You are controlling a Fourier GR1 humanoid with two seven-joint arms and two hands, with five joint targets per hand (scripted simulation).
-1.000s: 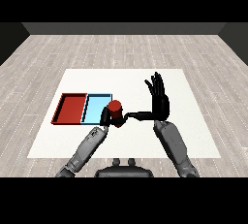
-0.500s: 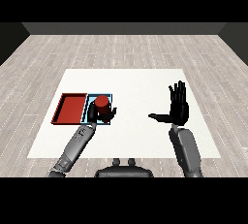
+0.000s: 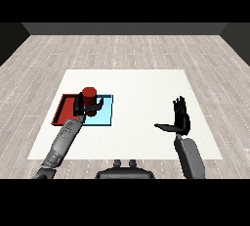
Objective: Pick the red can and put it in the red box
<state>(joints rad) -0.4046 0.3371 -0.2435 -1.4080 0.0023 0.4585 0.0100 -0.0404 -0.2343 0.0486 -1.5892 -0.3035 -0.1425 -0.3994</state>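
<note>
Where legible, no label: red can point(image 3: 89, 96)

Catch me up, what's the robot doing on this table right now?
The left hand is curled round the red can and holds it over the seam where the red tray meets the blue tray. I can't tell from this view if the can is already touching a tray. The right hand is open, fingers straight up, off to the right above the table and holding nothing.
</note>
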